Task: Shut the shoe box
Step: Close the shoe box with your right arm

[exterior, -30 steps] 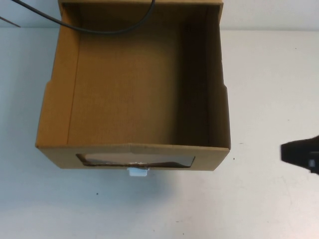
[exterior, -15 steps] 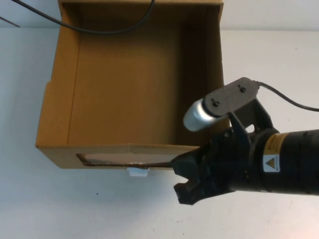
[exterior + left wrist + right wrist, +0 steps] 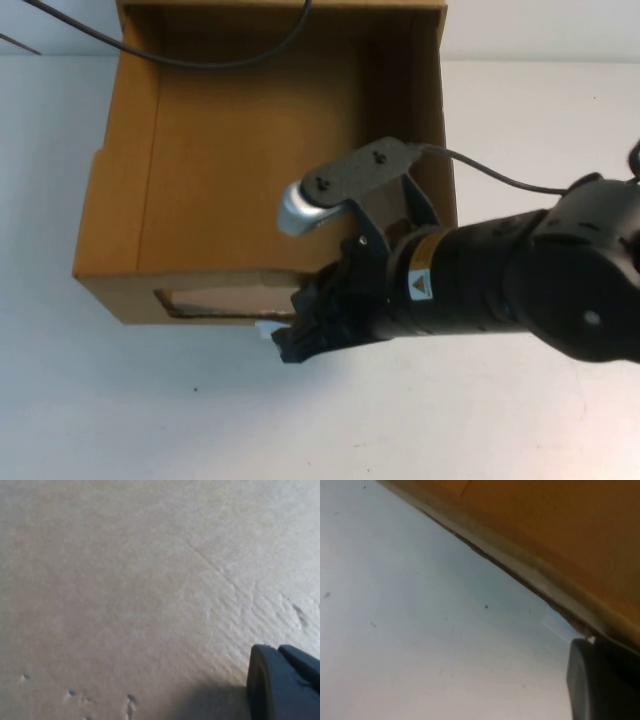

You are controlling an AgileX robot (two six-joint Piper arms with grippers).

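I note the right gripper (image 3: pixel 288 345) against the shoe box's (image 3: pixel 250 150) front panel beside the white tab (image 3: pixel 266 329); finger spacing unreadable. Left gripper (image 3: pixel 282 682) faces cardboard. Drawer open, window facing me

From my high camera, soft even light fills the scene; the white table (image 3: pixel 120 400) looks bright without glare. The shoe box (image 3: pixel 250 170) is shadowed along its inner right wall. The right arm's metal cylinder (image 3: pixel 297 212) shows a small highlight. Both wrist views are soft and blurry, the left dim.
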